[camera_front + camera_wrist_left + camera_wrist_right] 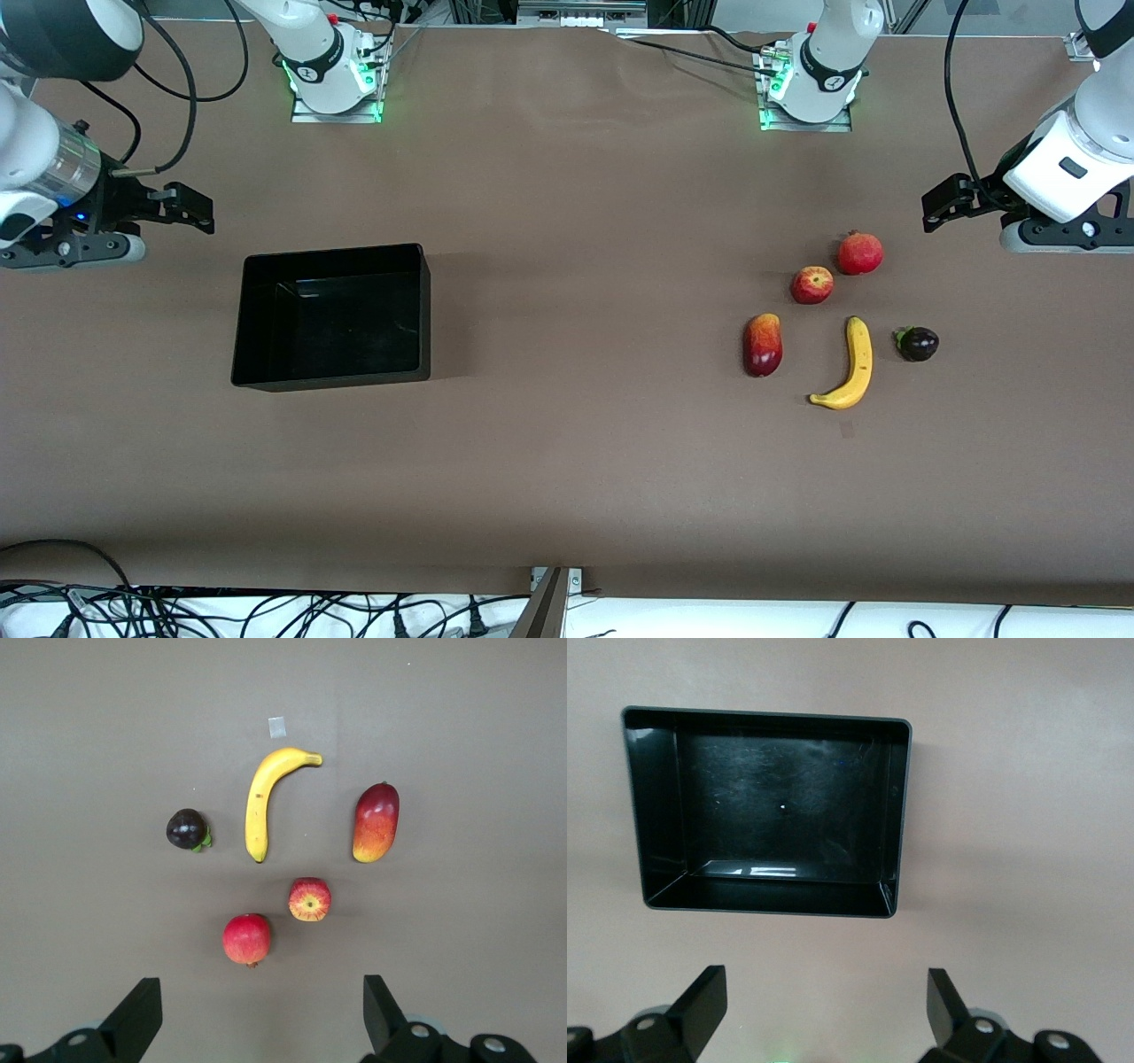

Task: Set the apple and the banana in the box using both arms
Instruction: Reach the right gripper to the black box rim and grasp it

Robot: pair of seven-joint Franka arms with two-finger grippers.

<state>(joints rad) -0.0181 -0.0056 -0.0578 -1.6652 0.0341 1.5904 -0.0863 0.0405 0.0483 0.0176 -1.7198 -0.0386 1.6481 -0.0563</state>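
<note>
The apple (811, 284), red with yellow streaks, lies on the brown table toward the left arm's end. The yellow banana (852, 365) lies a little nearer to the front camera than the apple. Both also show in the left wrist view, the apple (309, 899) and the banana (266, 802). The black box (335, 251) stands empty toward the right arm's end and also shows in the right wrist view (766, 716). My left gripper (939, 202) (261, 1019) is open and empty, up over the table beside the fruit. My right gripper (190, 208) (824, 1010) is open and empty, up over the table beside the box.
A red pomegranate (859, 253) lies close to the apple, farther from the front camera. A red-yellow mango (763, 345) and a dark purple fruit (918, 343) flank the banana. A small tape square (277, 726) lies by the banana's tip. Bare table lies between the box and the fruit.
</note>
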